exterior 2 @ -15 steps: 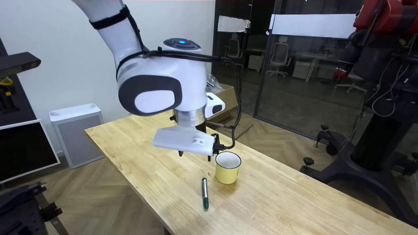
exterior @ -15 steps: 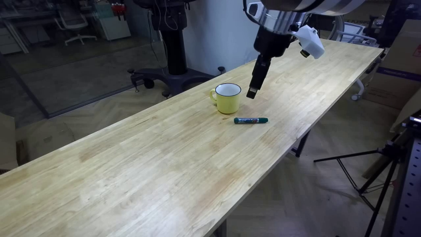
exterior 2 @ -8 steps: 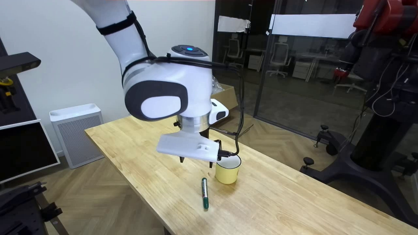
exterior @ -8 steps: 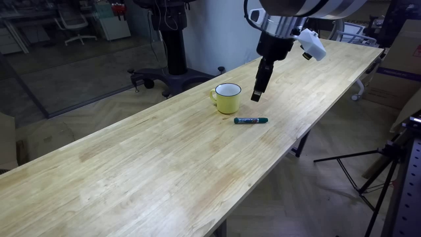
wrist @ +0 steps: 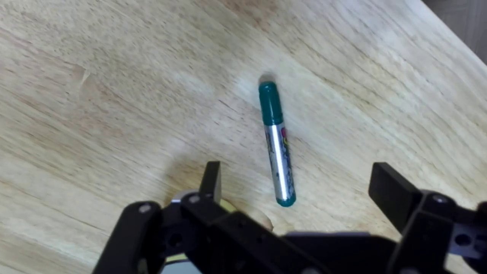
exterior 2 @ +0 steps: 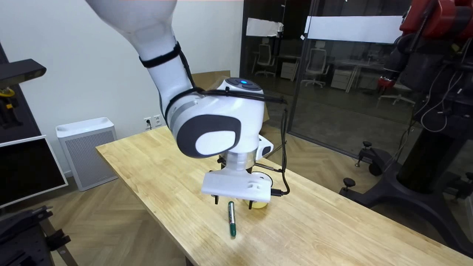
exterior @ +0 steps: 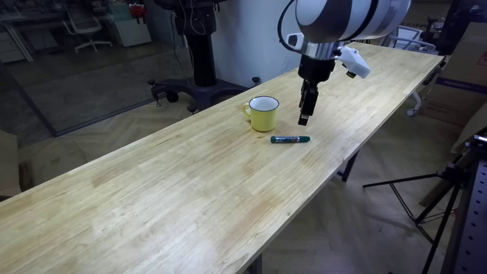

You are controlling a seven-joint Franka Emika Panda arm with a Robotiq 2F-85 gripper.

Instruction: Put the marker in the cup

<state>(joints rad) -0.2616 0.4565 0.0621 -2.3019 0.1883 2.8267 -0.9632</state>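
The marker [exterior: 290, 139] lies flat on the table, with a dark green cap, a silver printed barrel and a green end. It also shows in an exterior view [exterior 2: 232, 221] and in the wrist view [wrist: 279, 152]. The yellow cup [exterior: 263, 120] stands upright beside it. The arm partly hides the cup in an exterior view [exterior 2: 261, 204], and my gripper hides most of it in the wrist view [wrist: 179, 268]. My gripper [wrist: 297, 166] is open and empty, its fingers wide apart. It points down above the table near the marker in both exterior views [exterior: 303, 121] [exterior 2: 234, 203].
The wooden table [exterior: 182, 190] is long, with one edge showing at the wrist view's upper right. The cup's handle [exterior: 246, 110] faces away from the marker. A black wheeled stand [exterior: 203, 87] is behind the table. A tripod [exterior: 451, 175] stands on the floor beside it.
My gripper has moved lower and closer to the marker, and has turned more upright. The arm now covers much of the cup in an exterior view. The marker and cup have not moved.
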